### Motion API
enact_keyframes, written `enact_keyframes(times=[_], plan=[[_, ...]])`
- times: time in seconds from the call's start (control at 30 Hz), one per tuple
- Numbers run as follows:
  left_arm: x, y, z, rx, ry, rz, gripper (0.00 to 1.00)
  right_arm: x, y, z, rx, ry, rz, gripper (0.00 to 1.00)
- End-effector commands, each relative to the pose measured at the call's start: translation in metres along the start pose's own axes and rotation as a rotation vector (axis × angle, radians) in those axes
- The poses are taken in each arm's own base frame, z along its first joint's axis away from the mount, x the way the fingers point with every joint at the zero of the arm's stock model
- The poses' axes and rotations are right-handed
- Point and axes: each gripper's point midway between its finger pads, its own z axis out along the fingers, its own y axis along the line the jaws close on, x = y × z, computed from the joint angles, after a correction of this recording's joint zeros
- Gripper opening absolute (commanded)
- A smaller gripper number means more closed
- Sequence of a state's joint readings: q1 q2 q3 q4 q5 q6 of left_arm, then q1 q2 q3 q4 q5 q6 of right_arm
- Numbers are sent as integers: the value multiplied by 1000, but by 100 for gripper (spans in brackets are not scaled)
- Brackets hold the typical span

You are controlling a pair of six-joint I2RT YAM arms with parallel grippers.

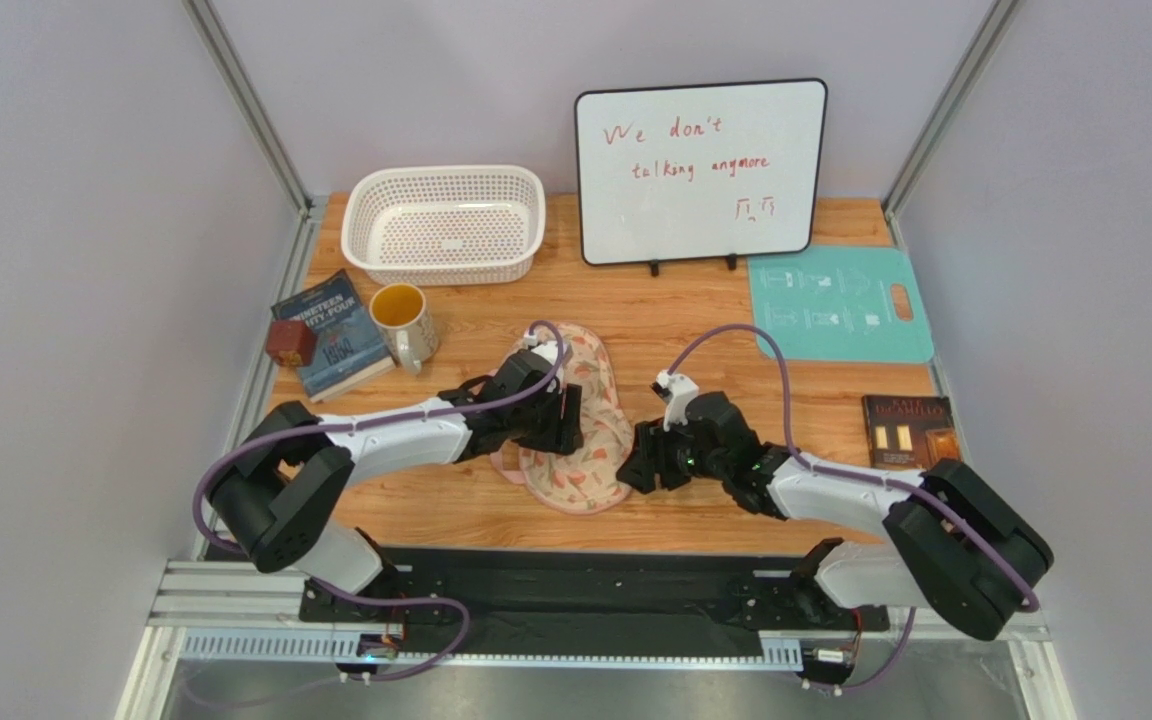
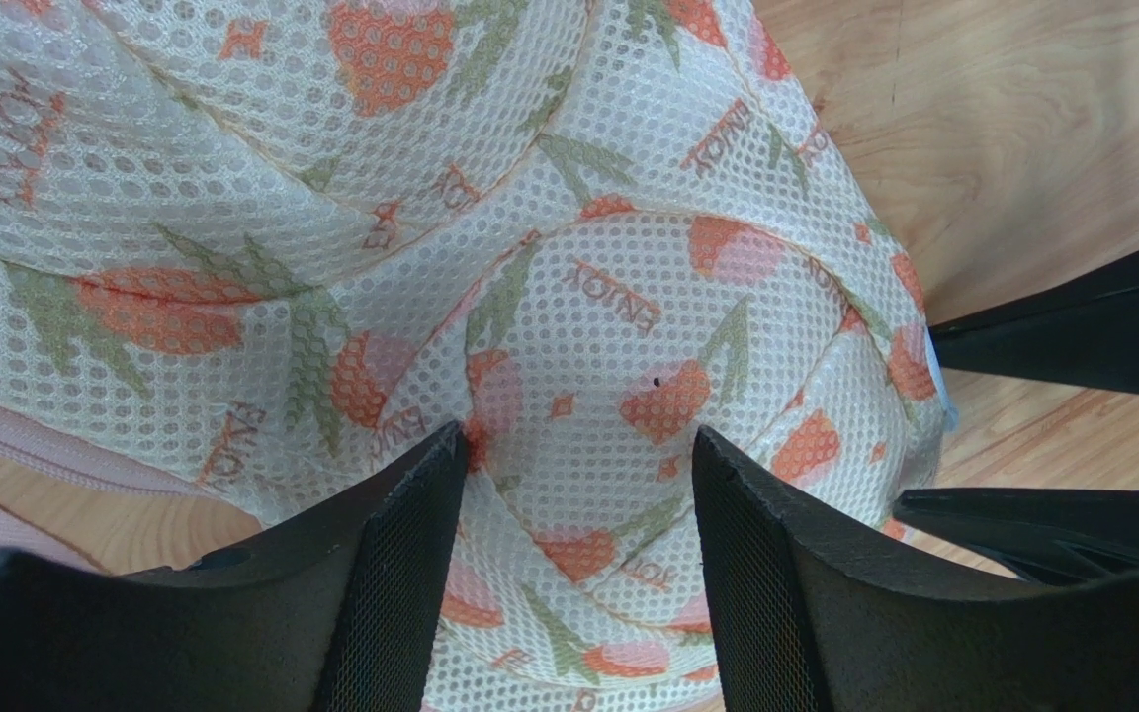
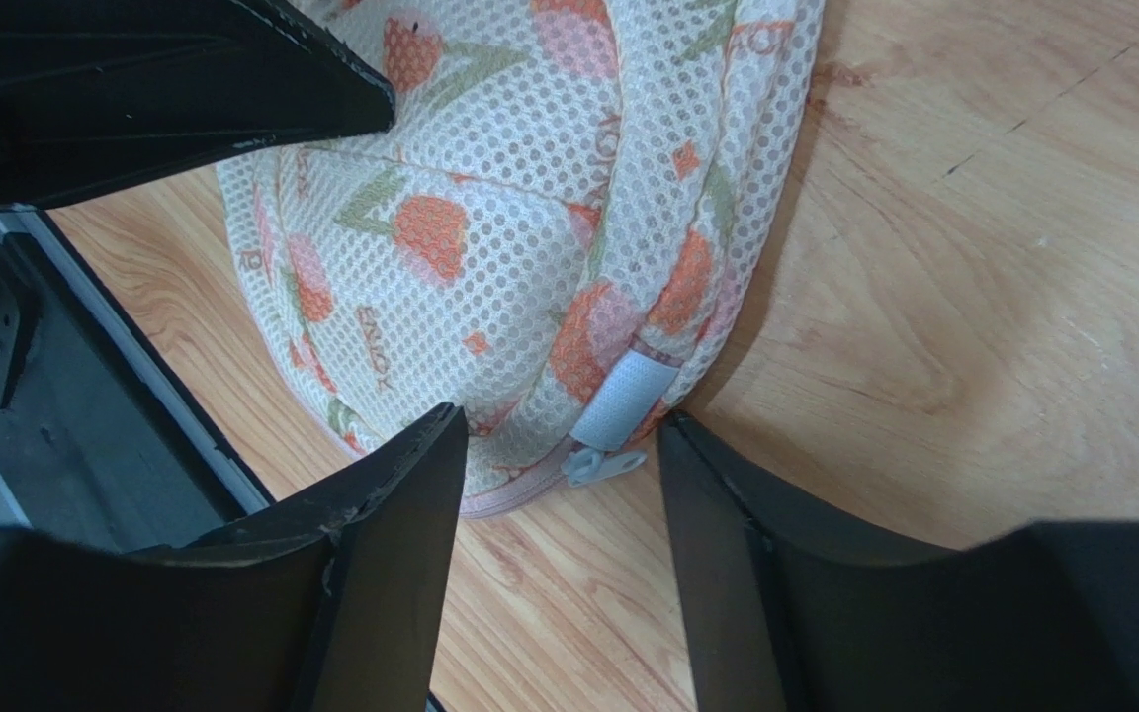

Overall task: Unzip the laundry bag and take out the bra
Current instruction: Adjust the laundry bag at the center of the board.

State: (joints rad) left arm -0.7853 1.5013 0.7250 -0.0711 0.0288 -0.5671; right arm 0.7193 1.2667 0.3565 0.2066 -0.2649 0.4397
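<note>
at the middle of the wooden table (image 1: 657,338) lies the laundry bag (image 1: 597,398), cream mesh printed in orange-pink and green, its two lobes running away from the arms. on the bag's left side rests the left gripper (image 1: 555,420). from the left wrist, a bulge of mesh fills the gap between its two fingers (image 2: 397,564) and touches both inner faces, so it is clamped at a middling width on the lobe. pink zipper trim (image 2: 26,445) runs along the bag's edge at the left of that view.

just beside the bag's near right edge is the right gripper (image 1: 639,468), jaws apart and holding nothing. from its wrist, the fingers (image 3: 739,549) stand either side of a pale zipper pull (image 3: 601,465) below a white tab (image 3: 623,401) on the bag's rim.

behind the bag stand a white basket (image 1: 440,267), a whiteboard (image 1: 699,170), a mug (image 1: 405,323) and a blue book (image 1: 334,333). a teal mat (image 1: 838,305) and a dark book (image 1: 910,431) lie to the right.
</note>
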Motion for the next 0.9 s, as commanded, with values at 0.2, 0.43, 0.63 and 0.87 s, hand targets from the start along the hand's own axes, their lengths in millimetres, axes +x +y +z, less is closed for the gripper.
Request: enact_keyframes(times=[0.2,0.43,0.63,0.87], plan=[[30,22,19,-81,91,-3,65,-3,7,6,-51,-30,-48,45],[31,22,23,-82,92,-11,65,0,7,-6,-46,-47,-40,39],[27,27,25,-114,79,-1,65,7,12,-10,-76,-35,-23,40],[28,32,32,-139,93,5,65,13,9,-11,-59,-30,-7,48]])
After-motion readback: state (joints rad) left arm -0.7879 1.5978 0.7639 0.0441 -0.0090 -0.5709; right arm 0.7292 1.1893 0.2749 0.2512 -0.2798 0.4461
